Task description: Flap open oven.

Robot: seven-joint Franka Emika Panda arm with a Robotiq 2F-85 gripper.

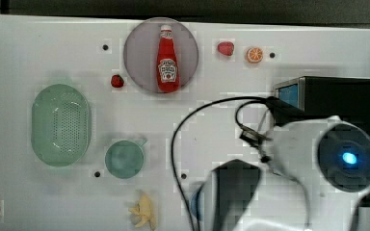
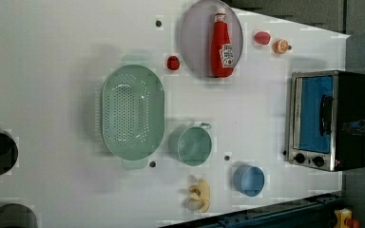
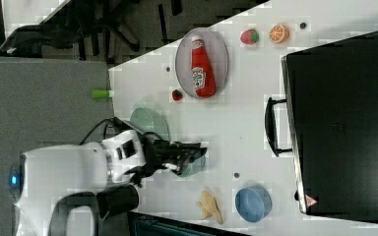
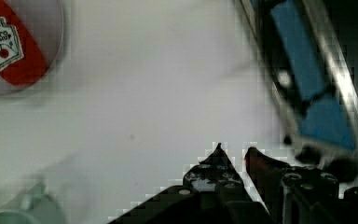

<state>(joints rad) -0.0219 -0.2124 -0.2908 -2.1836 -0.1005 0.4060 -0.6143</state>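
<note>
- The oven (image 2: 326, 119) stands at the table's edge, at three o'clock in the left view, its blue door shut flat in the silver frame and the black handle (image 2: 326, 115) along the door's upper edge; two small knobs (image 2: 309, 159) sit at the frame's end.
- In the right view the oven (image 3: 344, 128) shows its black top at three o'clock, with the handle (image 3: 273, 127) standing proud of the front as a thin loop.
- The gripper (image 4: 233, 156) shows in the wrist view with its two dark fingertips nearly together, a narrow gap between them and nothing in it: almost clenched, grasping nothing.
- The right view puts the gripper (image 3: 194, 155) near the picture's centre, well apart from the handle, over the table above a green cup.
- Step in hand, as I judge it: the approach. The door is not yet touched.
- The next move calls for carrying the fingertips to the handle and hooking or pinching it, then drawing it outward and down so the door swings on its lower hinge. The gap looks tight for that bar, so widening it may be needed.
- The left view gives the door face and knobs, which the right view hides behind the oven's top; the right view gives the handle's stand-off and the gap to the gripper.
- Farther out: a ketchup bottle (image 2: 221, 45) on a grey plate (image 2: 193, 40) at twelve o'clock, a green colander (image 2: 132, 112) near centre, a blue cup (image 2: 249, 180) and a banana (image 2: 198, 194) at six.
</note>
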